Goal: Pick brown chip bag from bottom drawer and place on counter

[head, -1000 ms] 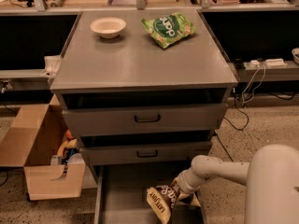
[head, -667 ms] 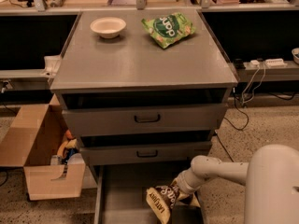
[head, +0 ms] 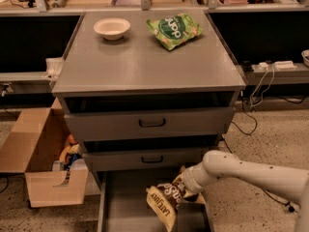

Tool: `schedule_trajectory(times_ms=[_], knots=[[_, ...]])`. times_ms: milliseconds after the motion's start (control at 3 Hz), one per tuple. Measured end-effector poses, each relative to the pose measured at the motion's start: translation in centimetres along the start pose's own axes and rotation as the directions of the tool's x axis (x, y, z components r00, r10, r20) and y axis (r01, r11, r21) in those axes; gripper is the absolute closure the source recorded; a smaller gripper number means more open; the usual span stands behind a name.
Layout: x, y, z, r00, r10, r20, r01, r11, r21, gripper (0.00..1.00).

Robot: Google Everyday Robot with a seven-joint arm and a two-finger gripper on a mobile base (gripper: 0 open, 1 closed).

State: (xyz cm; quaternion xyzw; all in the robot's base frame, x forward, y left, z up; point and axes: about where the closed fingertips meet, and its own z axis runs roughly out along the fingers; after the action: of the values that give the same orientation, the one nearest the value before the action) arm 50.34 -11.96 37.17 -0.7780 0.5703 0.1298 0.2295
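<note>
The brown chip bag (head: 163, 199) hangs tilted over the open bottom drawer (head: 125, 211), low in the middle of the view. My gripper (head: 185, 186) reaches in from the right on a white arm and is shut on the bag's upper right end, holding it a little above the drawer floor. The counter (head: 145, 62) is the grey cabinet top above; a white bowl (head: 112, 28) and a green chip bag (head: 174, 29) lie at its back.
Two grey drawers with black handles (head: 152, 123) are slightly open above the bottom drawer. An open cardboard box (head: 41, 166) with items stands on the floor to the left. Cables (head: 256, 95) hang to the right of the cabinet.
</note>
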Motion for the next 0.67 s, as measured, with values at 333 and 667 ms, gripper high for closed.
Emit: schedule_trajectory(times_ms=[333,667], knots=[[-7.0,-1.68,-8.29,0.987,-0.163,0.01,0.16,0.9806,0.113,1.0],[-6.76,-1.48,-7.87,0.988,-0.156,0.012,0.154,0.9825,0.105,1.0]])
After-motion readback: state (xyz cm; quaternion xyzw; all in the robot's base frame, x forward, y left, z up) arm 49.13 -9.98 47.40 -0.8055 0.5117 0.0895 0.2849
